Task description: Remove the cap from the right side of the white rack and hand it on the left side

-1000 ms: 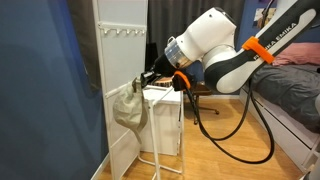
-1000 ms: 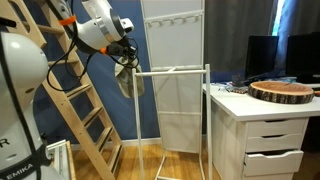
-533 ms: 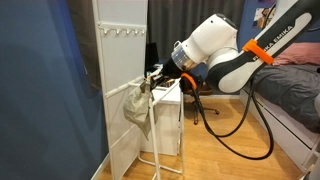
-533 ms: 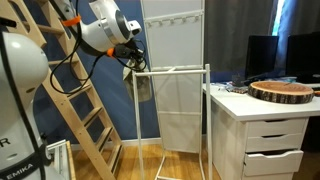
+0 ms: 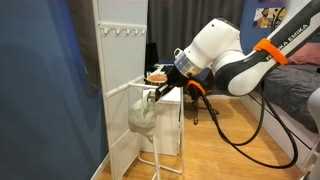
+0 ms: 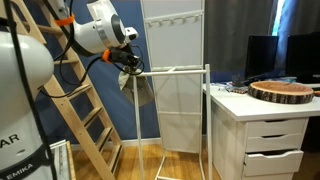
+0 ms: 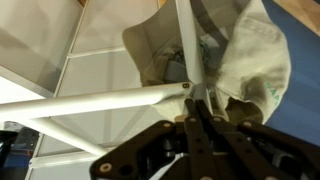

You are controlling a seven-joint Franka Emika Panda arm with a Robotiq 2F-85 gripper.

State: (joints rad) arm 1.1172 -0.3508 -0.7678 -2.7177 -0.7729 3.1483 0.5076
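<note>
STEP: hanging, by my judgement | JAWS: gripper [image 7: 196, 108] pinched on cap [image 7: 255, 60] edge | rack [image 7: 90, 100] corner just ahead of jaws | NEXT: likely hook cap over post, then release

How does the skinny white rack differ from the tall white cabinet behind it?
The white rack is an open frame of thin tubes you can see through; the cabinet is made of solid panels. The rack stands lower; the cabinet rises well above it. The cap drapes at the rack's corner post, while the cabinet's pegs look bare. Both are white and stand upright.
</note>
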